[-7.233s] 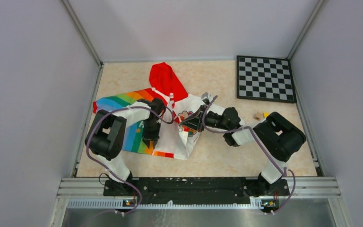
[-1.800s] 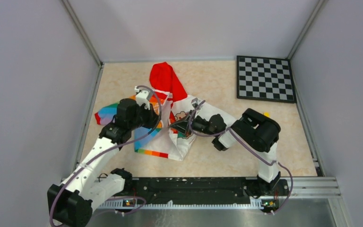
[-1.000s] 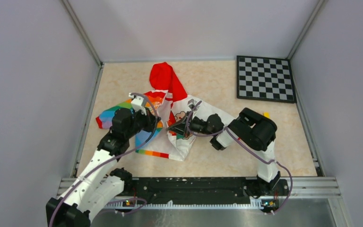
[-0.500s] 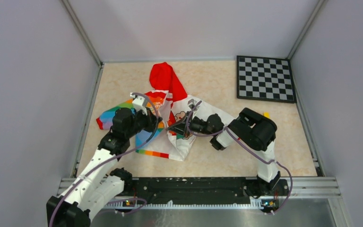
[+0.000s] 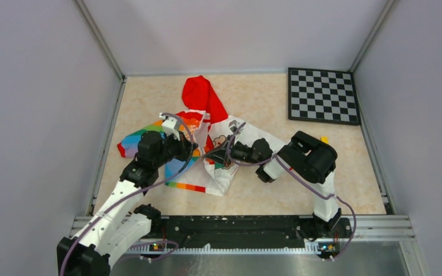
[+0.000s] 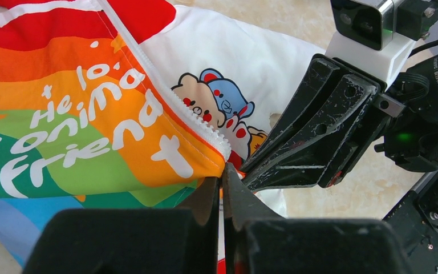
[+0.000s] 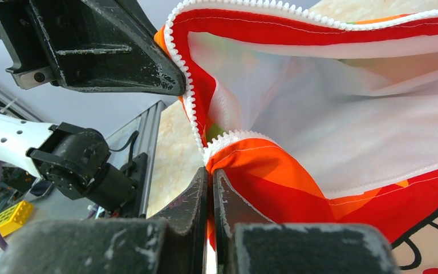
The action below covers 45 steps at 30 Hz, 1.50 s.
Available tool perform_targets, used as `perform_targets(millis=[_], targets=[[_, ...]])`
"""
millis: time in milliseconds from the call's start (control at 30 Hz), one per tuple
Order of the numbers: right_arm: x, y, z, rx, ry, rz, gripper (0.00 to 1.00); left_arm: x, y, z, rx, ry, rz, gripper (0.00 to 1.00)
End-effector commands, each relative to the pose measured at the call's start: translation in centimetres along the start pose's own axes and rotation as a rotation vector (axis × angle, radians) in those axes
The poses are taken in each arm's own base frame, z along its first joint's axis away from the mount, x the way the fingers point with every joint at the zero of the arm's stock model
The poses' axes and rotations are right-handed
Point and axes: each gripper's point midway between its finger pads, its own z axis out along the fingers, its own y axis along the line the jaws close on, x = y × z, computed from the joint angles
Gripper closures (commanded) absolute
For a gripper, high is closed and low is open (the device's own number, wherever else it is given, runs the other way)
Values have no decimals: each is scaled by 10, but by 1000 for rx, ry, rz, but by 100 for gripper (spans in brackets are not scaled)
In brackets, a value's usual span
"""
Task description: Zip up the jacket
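The jacket [image 5: 207,103] lies mid-table, red hood at the back, rainbow half [image 5: 135,141] at the left, white bear-print half [image 5: 224,172] at the right. My left gripper [image 5: 194,150] is shut on the rainbow half's zipper edge [image 6: 205,134], its tips pinching the fabric corner [image 6: 223,174]. My right gripper [image 5: 212,153] faces it tip to tip, shut on the jacket's orange-red hem by the white zipper teeth [image 7: 228,140]; it shows in the left wrist view [image 6: 313,134]. The left gripper shows in the right wrist view [image 7: 100,48]. The zipper is open.
A black-and-white chessboard [image 5: 323,95] lies at the back right. A small yellow piece [image 5: 324,138] sits behind the right arm. Grey walls enclose the table on three sides; a metal rail [image 5: 236,224] runs along the near edge.
The left arm swung from the rainbow side up and in to the jacket's middle; the right gripper shifted left. In the last second both grippers have hardly moved.
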Motion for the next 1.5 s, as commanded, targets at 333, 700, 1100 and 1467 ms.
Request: perform_targets(millis=[333, 700, 1100, 1467], targets=[[-54, 40, 5, -138, -187, -145, 100, -4, 0, 3, 4, -10, 11, 100], [-54, 42, 5, -147, -182, -145, 100, -3, 2, 4, -1, -4, 11, 100], [-53, 43, 5, -150, -179, -143, 100, -8, 4, -1, -25, -28, 19, 100], [-54, 44, 5, -154, -182, -139, 100, -5, 0, 3, 4, -16, 11, 100]])
